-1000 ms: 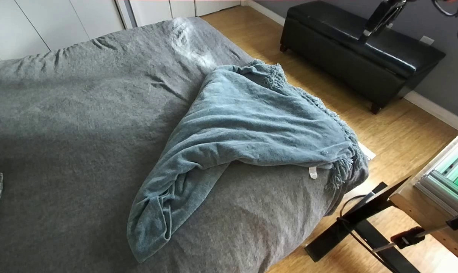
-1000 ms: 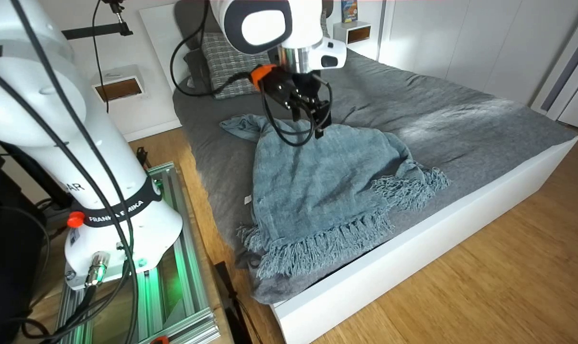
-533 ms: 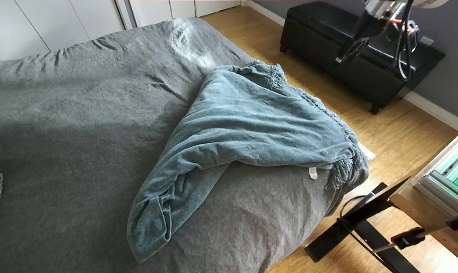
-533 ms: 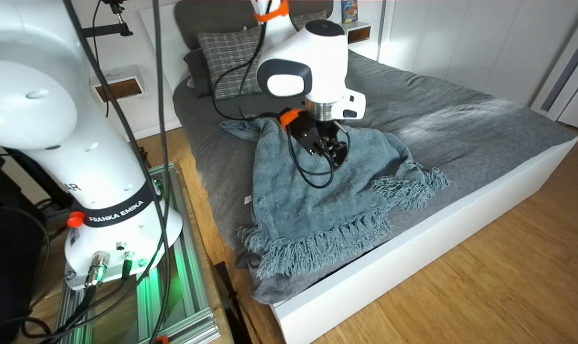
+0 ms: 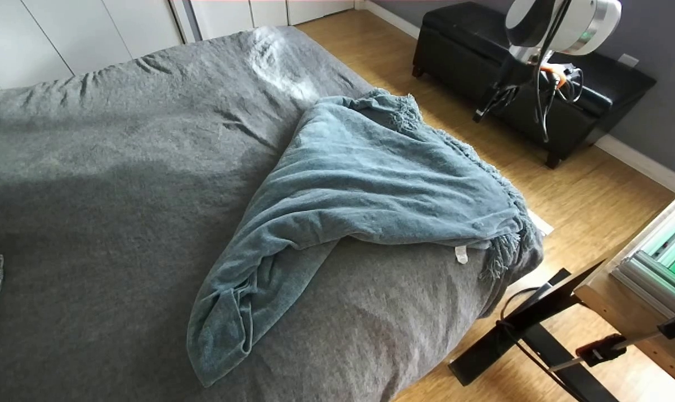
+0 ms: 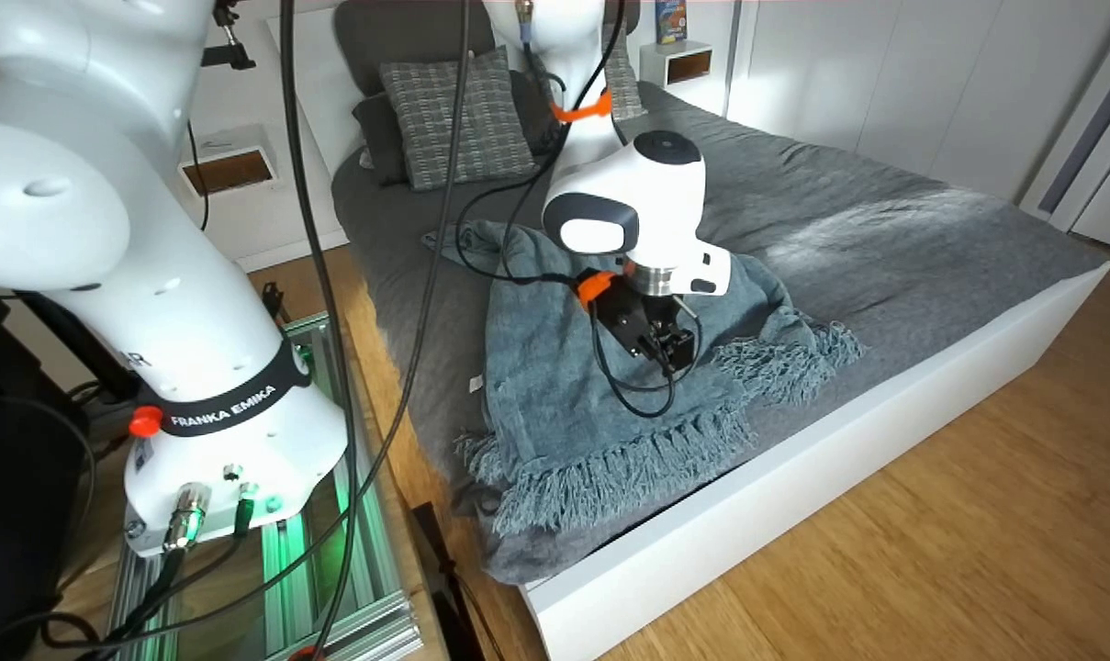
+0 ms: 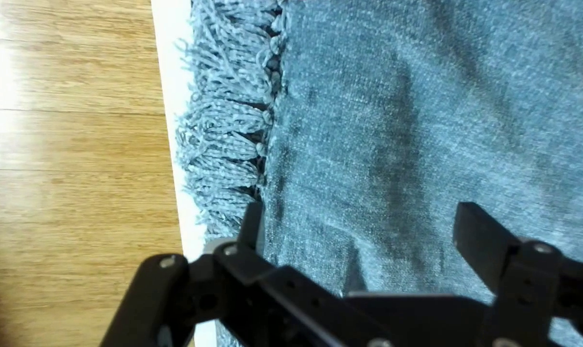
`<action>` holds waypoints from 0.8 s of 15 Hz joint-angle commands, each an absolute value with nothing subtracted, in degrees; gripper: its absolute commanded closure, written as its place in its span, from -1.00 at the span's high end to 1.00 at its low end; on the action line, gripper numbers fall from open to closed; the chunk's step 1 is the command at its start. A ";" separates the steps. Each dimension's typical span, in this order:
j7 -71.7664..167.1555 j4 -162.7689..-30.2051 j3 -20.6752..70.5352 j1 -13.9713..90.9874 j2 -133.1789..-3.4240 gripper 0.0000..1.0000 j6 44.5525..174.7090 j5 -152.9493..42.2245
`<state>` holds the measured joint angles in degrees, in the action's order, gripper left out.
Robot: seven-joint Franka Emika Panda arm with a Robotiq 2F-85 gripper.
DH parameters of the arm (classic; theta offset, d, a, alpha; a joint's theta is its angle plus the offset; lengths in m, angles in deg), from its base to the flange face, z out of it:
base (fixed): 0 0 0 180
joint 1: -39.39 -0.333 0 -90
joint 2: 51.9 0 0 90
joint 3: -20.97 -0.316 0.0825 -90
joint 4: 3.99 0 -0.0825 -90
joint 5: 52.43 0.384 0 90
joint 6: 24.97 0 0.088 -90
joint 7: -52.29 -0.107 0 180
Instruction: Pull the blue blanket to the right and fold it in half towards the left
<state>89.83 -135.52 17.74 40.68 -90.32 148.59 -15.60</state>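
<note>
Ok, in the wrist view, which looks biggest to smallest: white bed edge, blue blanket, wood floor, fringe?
1. Blue blanket, filling much of the right side.
2. Wood floor, down the left side.
3. Fringe, a band along the blanket's border.
4. White bed edge, a thin strip between floor and fringe.

A black bench [image 5: 460, 58] stands on the wooden floor [image 5: 594, 195].

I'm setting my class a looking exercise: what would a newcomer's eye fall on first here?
Likeliest first is the white arm reaching over the grey bed, its open pincer above the blanket. Next comes that blanket, blue and rumpled, its fringe near the white footboard. In an exterior view, the black bench by the wall also stands out.
</note>
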 commanded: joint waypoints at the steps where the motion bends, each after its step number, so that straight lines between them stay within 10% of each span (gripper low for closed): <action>1: 89.83 -135.35 17.74 40.67 -90.36 1.00 148.59 -15.60; 12: 85.16 -115.52 19.02 41.55 -107.96 1.00 150.14 -14.93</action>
